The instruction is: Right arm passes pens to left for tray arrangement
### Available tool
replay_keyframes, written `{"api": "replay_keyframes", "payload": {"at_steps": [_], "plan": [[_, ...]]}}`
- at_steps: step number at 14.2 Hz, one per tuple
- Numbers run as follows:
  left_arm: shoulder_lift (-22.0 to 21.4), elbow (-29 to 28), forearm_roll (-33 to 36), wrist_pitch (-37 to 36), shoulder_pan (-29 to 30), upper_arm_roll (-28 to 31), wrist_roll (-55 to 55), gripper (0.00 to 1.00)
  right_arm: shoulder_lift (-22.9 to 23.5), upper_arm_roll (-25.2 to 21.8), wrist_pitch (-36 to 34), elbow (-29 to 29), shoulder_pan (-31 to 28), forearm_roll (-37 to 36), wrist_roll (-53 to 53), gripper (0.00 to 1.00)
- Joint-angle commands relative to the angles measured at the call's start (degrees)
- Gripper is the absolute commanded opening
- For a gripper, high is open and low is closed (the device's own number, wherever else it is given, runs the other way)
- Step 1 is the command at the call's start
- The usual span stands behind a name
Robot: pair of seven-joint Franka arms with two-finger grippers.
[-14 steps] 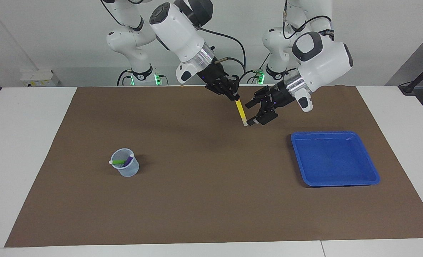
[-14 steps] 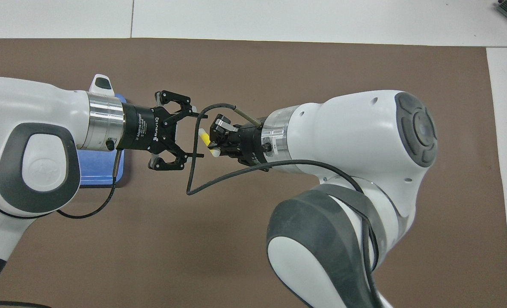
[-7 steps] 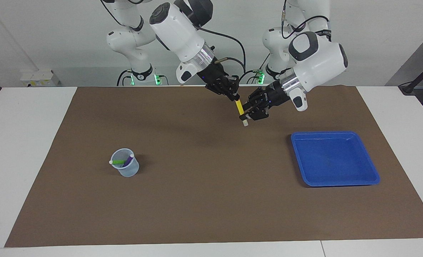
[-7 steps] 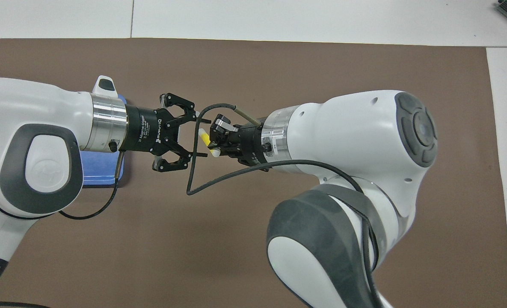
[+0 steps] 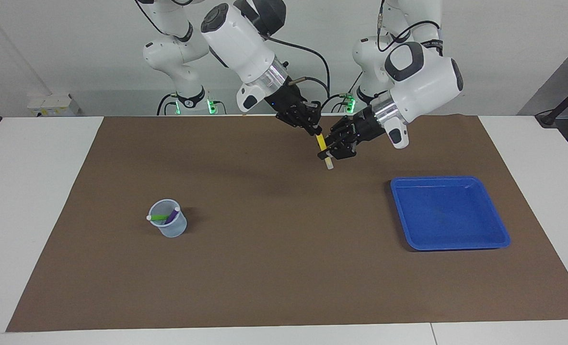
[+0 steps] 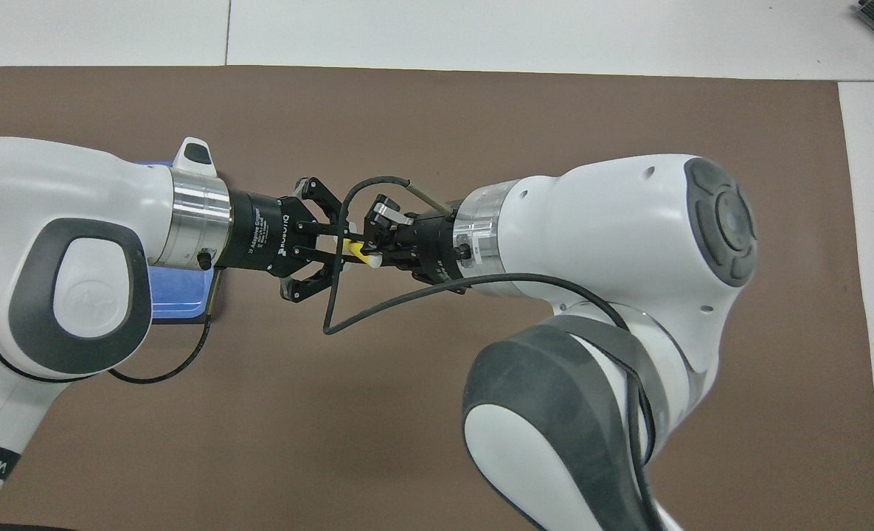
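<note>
Right hand [image 5: 316, 130] grips the yellow pen [image 5: 320, 141] by its top. Left hand [image 5: 326, 154] clamps its lower part, above the mat [image 5: 264, 268].

One camera hangs high across the white worktop [image 5: 39, 201] and faces the two robots, so it takes in the whole brown rectangular mat [image 5: 284, 268] from some way off. The second sits high above the robots' own end and looks steeply down and forward, much nearer. Both views share the mat's middle and the shallow bright blue plastic tray [image 5: 502, 235].
</note>
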Motion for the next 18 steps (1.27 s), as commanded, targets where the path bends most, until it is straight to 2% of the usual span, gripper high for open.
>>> {"api": "replay_keyframes", "payload": {"at_steps": [1, 7, 8, 9, 12, 16, 18], "plan": [[-1.6, -1.4, -1.3, -1.0, -0.1, 0.7, -0.2, 0.0, -0.4, 0.5, 0.9, -0.6, 0.1, 1.4, 0.2, 0.0], [-1.6, -1.2, -0.7, -1.4, 0.3, 1.0, -0.2, 0.0, -0.4, 0.5, 0.5, -0.6, 0.4, 1.4, 0.2, 0.0], [-1.6, -1.2, -0.3, -2.1, 0.7, 1.1, -0.2, 0.0, -0.5, 0.5, 0.2, -0.6, 0.4, 1.3, 0.0, 0.52], [-1.7, -1.2, 0.7, -3.2, 1.6, 1.1, 0.1, 0.0, -0.8, 0.4, 0.2, -0.6, 0.5, 1.2, -0.2, 1.0], [-1.7, -1.0, 3.7, -6.0, 3.2, 1.1, 2.9, 0.0, -1.0, 0.3, -1.6, -0.5, 0.0, 0.4, -0.6, 1.0], [-2.2, -0.9, 16.1, -11.7, 4.0, 1.1, 17.0, 0.0, -1.1, 0.0, -4.3, -0.2, -1.1, -2.0, -6.5, 1.0], [-2.6, -1.3, 19.3, -12.4, 4.1, 1.1, 20.8, 0.0, -1.3, 0.0, -6.1, 0.1, -1.9, -5.4, -11.3, 1.0]]}}
